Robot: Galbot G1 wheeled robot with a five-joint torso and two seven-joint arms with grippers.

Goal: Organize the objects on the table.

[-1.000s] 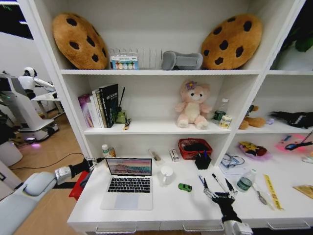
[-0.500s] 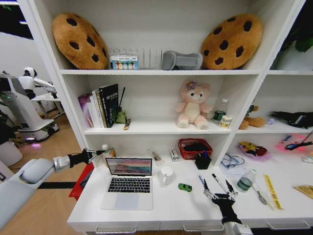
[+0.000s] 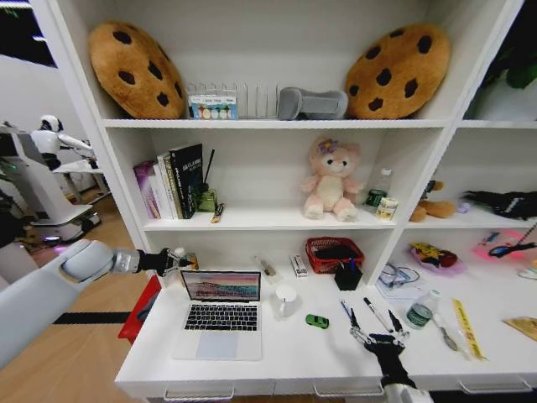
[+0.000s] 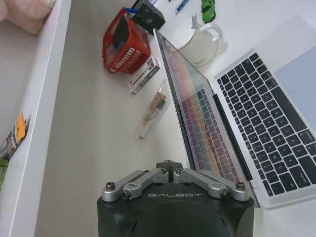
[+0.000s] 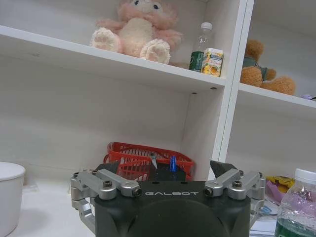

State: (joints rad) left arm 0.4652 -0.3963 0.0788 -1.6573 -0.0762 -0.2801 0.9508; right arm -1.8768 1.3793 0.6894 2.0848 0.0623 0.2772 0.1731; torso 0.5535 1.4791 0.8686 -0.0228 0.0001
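While the right tool [image 3: 375, 337] hangs just above the counter's [image 3: 277, 348] front edge, fingers spread and holding nothing, the left one has done all the moving. Over the last second the left tool [image 3: 178, 262] has risen from beside the counter's end and travelled inward; it now sits at about nine o'clock from the silver laptop [image 3: 220, 316], level with the top of the raised screen and just beside its left edge. In its wrist view the linkage is folded together with no fingers reaching forward, so I read it as closed and empty.

Outward from the right tool, the pens [image 3: 377, 314] lie at roughly twelve o'clock, very near its fingertips, and the small clear bottle [image 3: 419, 310] stands at about two o'clock. The green toy car [image 3: 317, 321] rests at ten o'clock, with the white mug [image 3: 285, 300] beyond it, between car and laptop. Farther back, against the shelving, stands the red basket [image 3: 335, 253].

My judgement: nothing on the counter is sorted yet. The left arm's approach to the open screen suggests the lid is its target, while the right waits over the pens.
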